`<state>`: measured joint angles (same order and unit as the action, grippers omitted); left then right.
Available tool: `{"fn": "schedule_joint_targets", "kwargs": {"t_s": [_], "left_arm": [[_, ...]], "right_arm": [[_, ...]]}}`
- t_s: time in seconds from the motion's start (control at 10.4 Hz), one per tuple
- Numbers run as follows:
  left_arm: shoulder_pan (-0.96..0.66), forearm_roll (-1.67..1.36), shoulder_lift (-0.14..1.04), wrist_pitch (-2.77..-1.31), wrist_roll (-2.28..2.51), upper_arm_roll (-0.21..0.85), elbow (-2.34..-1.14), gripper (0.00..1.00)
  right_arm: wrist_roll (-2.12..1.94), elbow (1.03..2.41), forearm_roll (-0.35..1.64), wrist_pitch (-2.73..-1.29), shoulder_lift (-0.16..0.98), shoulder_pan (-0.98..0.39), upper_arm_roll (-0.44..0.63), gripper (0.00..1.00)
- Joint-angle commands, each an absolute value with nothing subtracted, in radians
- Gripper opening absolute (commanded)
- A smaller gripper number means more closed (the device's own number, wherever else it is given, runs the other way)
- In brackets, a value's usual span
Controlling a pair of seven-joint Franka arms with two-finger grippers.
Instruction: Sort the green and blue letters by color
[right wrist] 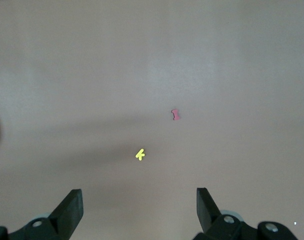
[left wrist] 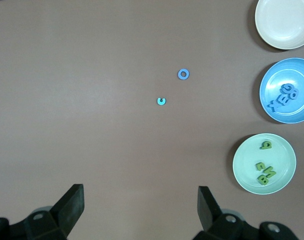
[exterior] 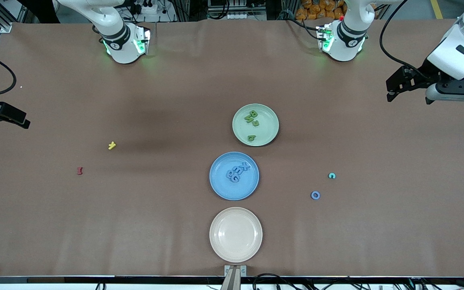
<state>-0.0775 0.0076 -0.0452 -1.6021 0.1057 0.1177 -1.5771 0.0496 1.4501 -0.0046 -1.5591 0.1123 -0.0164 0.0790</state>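
Several green letters [exterior: 252, 116] lie in the pale green plate [exterior: 265, 129]. Several blue letters [exterior: 237, 172] lie in the blue plate [exterior: 223, 186]. A loose blue ring-shaped letter [exterior: 315, 195] and a small teal letter C [exterior: 332, 175] rest on the table toward the left arm's end; the left wrist view shows the ring [left wrist: 184, 74] and the C [left wrist: 162, 101]. My left gripper [exterior: 390, 90] hangs open and empty above that end of the table. My right gripper [exterior: 22, 119] hangs open and empty above the right arm's end.
An empty cream plate [exterior: 236, 234] sits nearest the front camera, in line with the other two plates. A yellow letter [exterior: 112, 146] and a red letter [exterior: 79, 170] lie on the brown table toward the right arm's end.
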Motion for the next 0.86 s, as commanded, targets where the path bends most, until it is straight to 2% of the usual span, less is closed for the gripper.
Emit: {"fn": "schedule_joint_targets", "kwargs": {"t_s": [0.0,0.77], "left_arm": [[-0.075,0.000,-0.038,-1.580,0.083,0.120,-1.555,1.00],[-0.074,-0.003,-0.038,-1.580,0.067,0.120,-1.555,1.00]], "right_arm": [[0.054,1.459,-0.006,-1.552,0.101,-0.031,0.075,1.00],[0.052,1.462,-0.006,-1.554,0.101,-0.031,0.075,1.00]]}}
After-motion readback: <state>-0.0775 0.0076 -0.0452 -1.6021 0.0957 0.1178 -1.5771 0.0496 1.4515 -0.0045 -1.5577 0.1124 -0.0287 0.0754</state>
